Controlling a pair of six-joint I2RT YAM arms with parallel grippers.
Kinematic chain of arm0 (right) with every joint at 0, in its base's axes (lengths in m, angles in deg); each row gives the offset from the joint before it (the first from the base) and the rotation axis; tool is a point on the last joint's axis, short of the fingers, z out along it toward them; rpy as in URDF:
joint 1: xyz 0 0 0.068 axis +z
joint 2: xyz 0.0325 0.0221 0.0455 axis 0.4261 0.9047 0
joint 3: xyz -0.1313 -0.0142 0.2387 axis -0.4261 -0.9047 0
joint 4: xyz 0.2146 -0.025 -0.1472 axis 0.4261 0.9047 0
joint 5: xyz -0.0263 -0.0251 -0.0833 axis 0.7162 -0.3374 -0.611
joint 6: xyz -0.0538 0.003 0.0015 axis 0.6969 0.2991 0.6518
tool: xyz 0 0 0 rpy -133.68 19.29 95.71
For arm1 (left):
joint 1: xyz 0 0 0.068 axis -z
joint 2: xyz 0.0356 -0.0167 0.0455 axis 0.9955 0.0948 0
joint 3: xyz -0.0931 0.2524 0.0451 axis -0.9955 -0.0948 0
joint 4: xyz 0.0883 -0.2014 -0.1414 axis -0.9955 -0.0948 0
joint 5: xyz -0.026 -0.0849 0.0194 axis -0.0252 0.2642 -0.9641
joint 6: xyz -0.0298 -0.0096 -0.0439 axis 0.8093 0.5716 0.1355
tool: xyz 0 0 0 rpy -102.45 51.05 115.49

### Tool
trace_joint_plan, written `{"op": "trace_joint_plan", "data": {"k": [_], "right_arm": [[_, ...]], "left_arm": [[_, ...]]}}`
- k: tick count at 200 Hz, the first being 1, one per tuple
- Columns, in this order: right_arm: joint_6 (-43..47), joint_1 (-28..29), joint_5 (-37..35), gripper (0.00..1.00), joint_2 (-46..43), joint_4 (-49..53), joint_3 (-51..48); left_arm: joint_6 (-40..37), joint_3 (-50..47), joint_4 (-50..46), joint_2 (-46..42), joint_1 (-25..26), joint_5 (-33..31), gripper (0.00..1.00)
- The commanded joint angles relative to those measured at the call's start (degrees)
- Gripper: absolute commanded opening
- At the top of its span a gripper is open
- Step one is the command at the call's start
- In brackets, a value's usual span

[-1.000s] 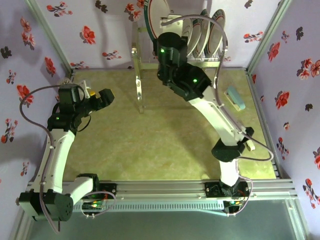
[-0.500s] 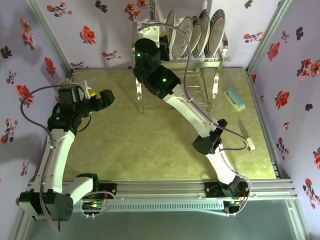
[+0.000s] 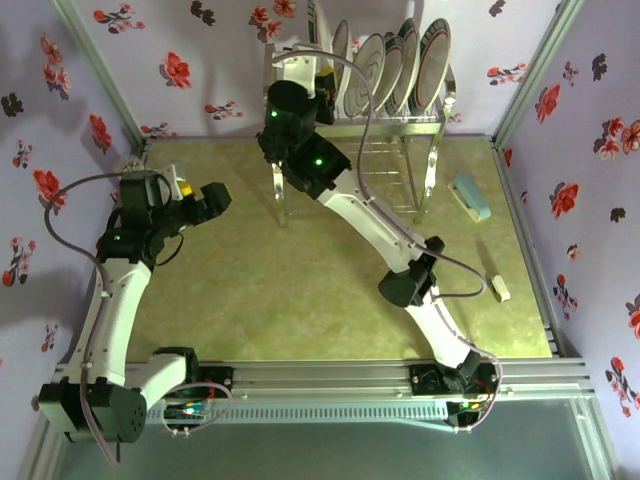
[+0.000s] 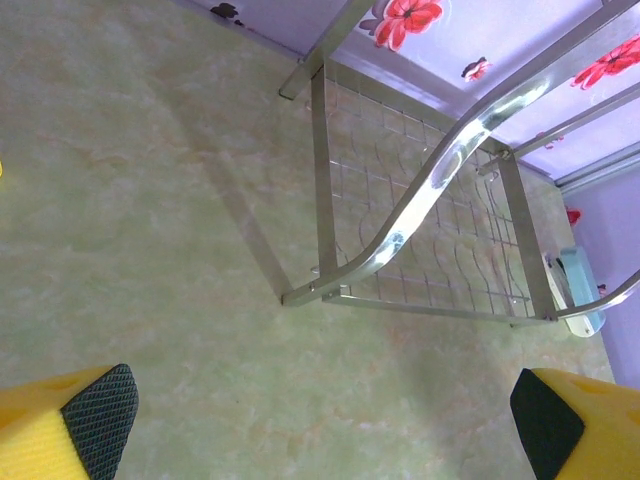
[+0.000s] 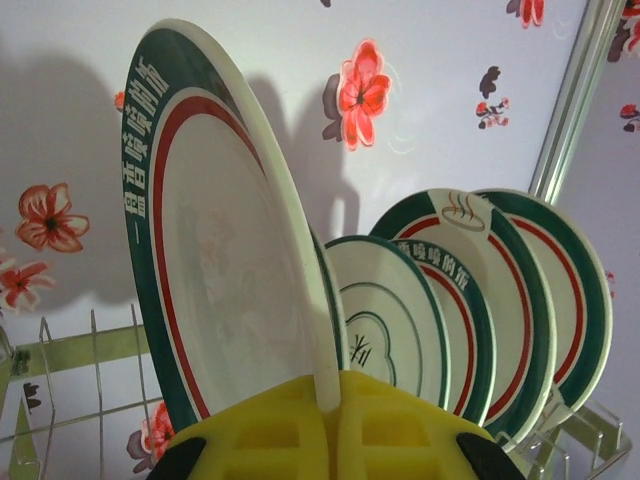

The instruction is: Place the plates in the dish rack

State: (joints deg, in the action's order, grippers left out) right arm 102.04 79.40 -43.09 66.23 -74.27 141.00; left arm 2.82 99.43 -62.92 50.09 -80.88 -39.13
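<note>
Right claw (image 5: 330,425): yellow fingers clamped on lower rim of banded plate (image 5: 215,280), green and red bands. Plate held upright on edge at left end of dish rack (image 3: 400,140) top, by far wall. Cannot tell whether it sits in slot.
Other plates (image 5: 500,300) stand on edge in row just right of it, in rack basket; among them plain plate (image 5: 385,320) with centre motif.
Left claw (image 4: 320,415): fingers wide apart, nothing between, hovering above tabletop (image 3: 300,290) left of rack, well apart from plates.
Pale blue block (image 3: 468,196) lies on tabletop right of rack.
</note>
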Motion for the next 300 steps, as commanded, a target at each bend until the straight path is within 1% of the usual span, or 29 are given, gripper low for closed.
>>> {"op": "trace_joint_plan", "data": {"k": [1, 86, 221, 274, 287, 300], "right_arm": [[0.26, 0.24, -1.25, 0.00, 1.43, -4.77, 2.03], [-2.83, -0.57, -1.05, 0.00, 3.08, -3.76, 2.05], [-11.98, -1.57, -0.29, 0.00, 4.57, 5.01, 1.95], [-12.70, -1.70, -0.14, 0.00, 4.40, 5.89, 1.89], [-12.70, -1.70, 0.00, 0.03, 4.30, 6.14, 1.94], [-12.79, -1.70, 0.07, 0.04, 4.22, 6.36, 1.88]], "left_arm": [[-1.60, -1.09, 0.66, -1.56, -0.51, 1.18, 1.00], [-2.48, -1.29, -0.22, -2.18, -0.52, 1.51, 1.00], [-2.92, -1.20, -0.44, -1.72, -0.65, 1.58, 1.00], [-3.00, -1.55, -0.72, -2.00, -0.73, 1.52, 1.00], [-2.79, -1.72, -0.51, -1.91, -0.70, 1.55, 1.00], [-2.74, -1.73, -0.40, -1.98, -0.69, 1.62, 1.00]]}}
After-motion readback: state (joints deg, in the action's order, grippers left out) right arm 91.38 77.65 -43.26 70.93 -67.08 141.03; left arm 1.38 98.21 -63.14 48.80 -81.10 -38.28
